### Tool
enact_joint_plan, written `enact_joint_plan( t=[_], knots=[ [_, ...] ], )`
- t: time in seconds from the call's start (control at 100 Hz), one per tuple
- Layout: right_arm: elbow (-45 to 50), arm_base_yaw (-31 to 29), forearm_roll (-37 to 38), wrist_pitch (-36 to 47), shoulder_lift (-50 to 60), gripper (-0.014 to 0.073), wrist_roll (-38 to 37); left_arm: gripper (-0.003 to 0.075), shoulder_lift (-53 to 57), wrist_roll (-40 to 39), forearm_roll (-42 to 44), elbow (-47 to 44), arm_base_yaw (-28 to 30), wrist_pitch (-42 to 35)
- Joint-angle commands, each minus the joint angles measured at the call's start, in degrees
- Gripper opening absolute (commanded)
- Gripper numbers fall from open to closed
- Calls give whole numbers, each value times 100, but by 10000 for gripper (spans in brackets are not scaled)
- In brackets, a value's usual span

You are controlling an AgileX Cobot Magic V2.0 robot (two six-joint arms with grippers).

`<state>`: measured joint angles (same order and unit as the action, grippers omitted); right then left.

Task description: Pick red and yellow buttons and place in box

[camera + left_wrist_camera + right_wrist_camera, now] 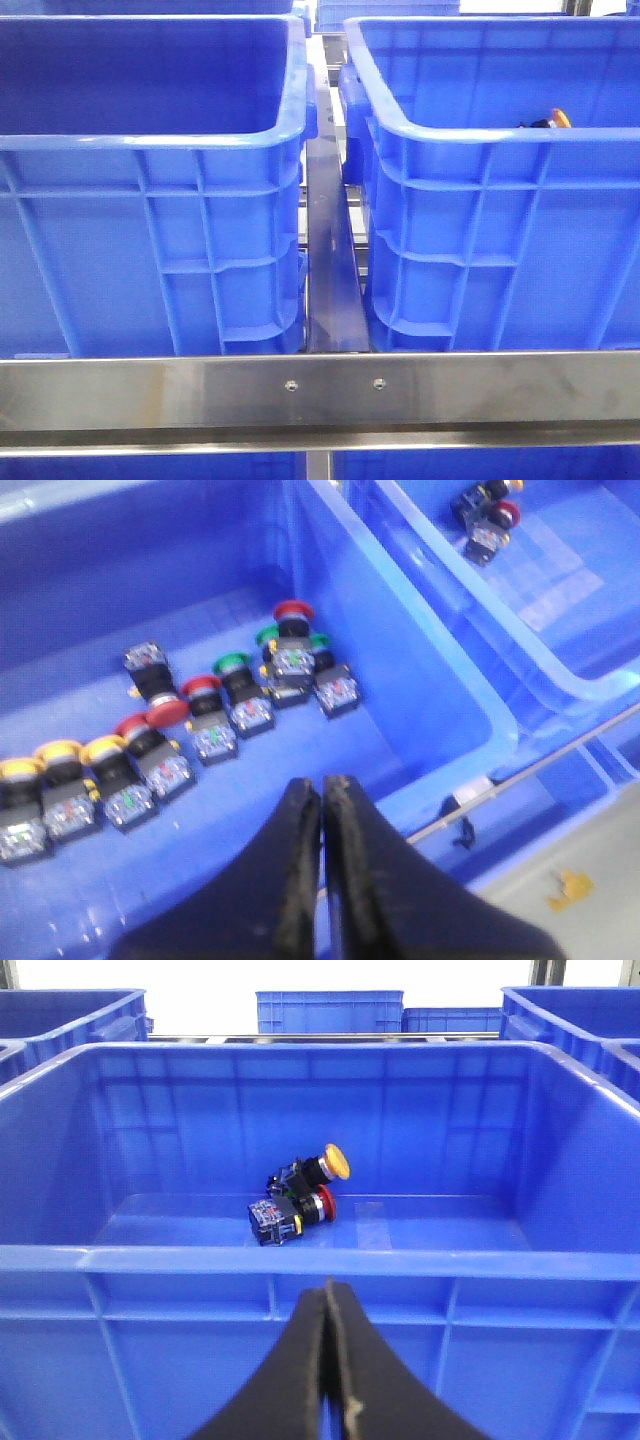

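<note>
Both claws are pressed together and empty: your left claw (322, 790) hangs above the buttons (150, 750), your right claw (327, 1305) outside the box (320, 1260).

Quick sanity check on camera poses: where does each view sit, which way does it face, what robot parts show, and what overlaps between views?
Front view: low, facing forward at the outer walls of the left crate and right crate behind a steel rail; no robot parts.
Left wrist view: above the left crate, looking down at a row of buttons; left gripper shut, empty.
Right wrist view: outside the right crate's rim, level, facing in; right gripper shut, empty.
Shared: yellow-capped button in front and right wrist views.
</note>
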<state>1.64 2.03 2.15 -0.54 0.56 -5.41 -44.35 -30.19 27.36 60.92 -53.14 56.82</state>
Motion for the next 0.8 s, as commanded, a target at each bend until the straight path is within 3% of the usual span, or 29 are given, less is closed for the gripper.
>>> enact_joint_plan(
  t=[0.0, 0.15, 0.26, 0.56, 0.79],
  knots=[
    [-9, 23, 59, 489, 131, -68, 5, -19, -28, -29, 242, 139, -29, -552],
    [-9, 23, 59, 489, 131, -68, 5, -19, -28, 415, 190, 88, 97, -1055],
    [-9, 23, 59, 489, 131, -68, 5, -19, -5, 1169, -40, -126, 426, -1710],
    [-9, 23, 59, 489, 131, -68, 5, -19, 501, 3392, -1735, -1305, 1625, -3773],
    [-9, 23, 59, 489, 131, -68, 5, -19, 1307, 3483, -2038, -2501, 2862, -5041]
  ],
)
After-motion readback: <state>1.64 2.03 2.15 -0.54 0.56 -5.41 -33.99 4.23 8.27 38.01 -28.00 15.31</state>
